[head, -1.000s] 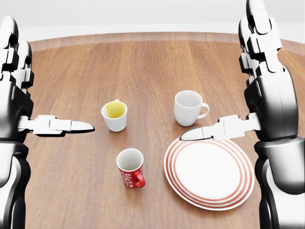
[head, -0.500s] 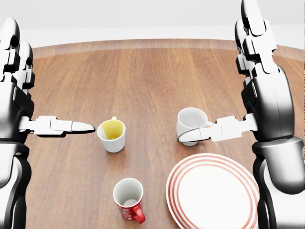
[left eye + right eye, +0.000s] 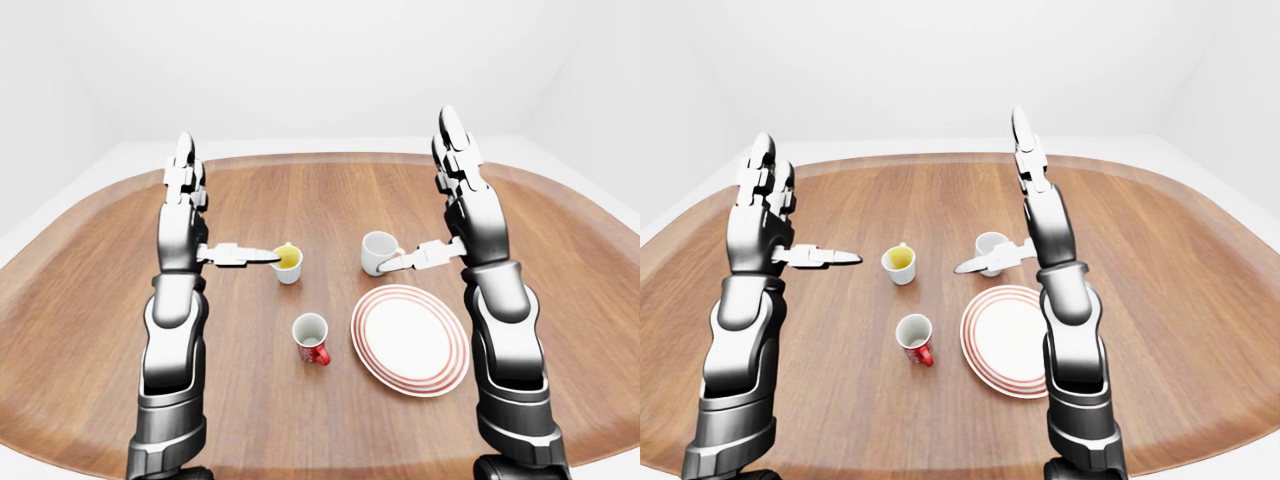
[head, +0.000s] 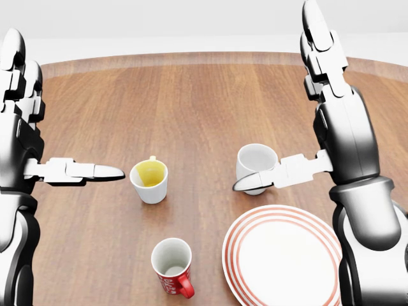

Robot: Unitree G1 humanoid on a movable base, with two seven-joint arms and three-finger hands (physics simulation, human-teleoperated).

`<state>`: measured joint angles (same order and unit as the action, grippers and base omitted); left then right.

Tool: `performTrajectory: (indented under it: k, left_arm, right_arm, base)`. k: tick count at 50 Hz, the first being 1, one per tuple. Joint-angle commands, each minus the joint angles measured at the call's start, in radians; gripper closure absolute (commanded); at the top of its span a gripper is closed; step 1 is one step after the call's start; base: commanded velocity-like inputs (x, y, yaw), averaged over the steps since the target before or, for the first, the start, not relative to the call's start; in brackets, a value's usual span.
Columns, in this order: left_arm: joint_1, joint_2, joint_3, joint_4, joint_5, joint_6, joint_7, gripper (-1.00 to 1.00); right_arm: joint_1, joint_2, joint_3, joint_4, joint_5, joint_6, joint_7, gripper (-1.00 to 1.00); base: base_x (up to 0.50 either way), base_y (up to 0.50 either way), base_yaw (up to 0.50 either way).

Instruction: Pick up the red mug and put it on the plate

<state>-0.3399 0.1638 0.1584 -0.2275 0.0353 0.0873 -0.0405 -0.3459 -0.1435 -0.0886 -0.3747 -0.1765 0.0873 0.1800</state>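
Observation:
The red mug (image 4: 172, 269) stands upright on the wooden table, white inside, handle to the lower right, near the bottom of the head view. The white plate (image 4: 284, 264) with red rings lies just right of it, apart from the mug. My left hand (image 4: 60, 121) is held at the left, fingers pointing up and thumb (image 4: 95, 171) stretched right, open and holding nothing. My right hand (image 4: 290, 111) is held the same way at the right, open, its thumb (image 4: 268, 178) crossing in front of a white mug. Both hands are well above the red mug in the picture.
A white mug with a yellow inside (image 4: 150, 180) stands just right of my left thumb tip. A plain white mug (image 4: 253, 159) stands above the plate. The brown round table (image 3: 320, 200) extends to a pale floor and white walls.
The camera has moved, so mugs and plate sit lower in the head view than a second ago. My right arm has shifted a little left. Nothing was grasped.

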Motion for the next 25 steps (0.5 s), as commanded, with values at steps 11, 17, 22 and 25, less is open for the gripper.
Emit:
performTrajectory:
  k: [11, 17, 22, 25]
  left_arm:
    - [0.024, 0.01, 0.019, 0.011, -0.012, 0.0, -0.004, -1.0]
    - [0.03, 0.009, 0.019, 0.024, -0.012, 0.0, -0.004, -1.0]
    - [0.027, 0.01, 0.018, 0.014, -0.011, 0.0, -0.004, -1.0]
    - [0.026, 0.009, 0.016, 0.012, -0.01, 0.0, -0.004, -1.0]
  right_arm:
    - [-0.069, 0.029, 0.092, 0.079, -0.241, 0.0, 0.113, -1.0]
    - [-0.104, 0.037, 0.108, 0.142, -0.303, 0.0, 0.155, -1.0]
    - [-0.112, 0.046, 0.129, 0.185, -0.365, 0.0, 0.181, -1.0]
    - [-0.111, 0.059, 0.138, 0.201, -0.405, 0.0, 0.2, -1.0]
  base:
    - [0.0, 0.0, 0.0]
    - [0.0, 0.0, 0.0]
    - [0.0, 0.0, 0.0]
    - [0.0, 0.0, 0.0]
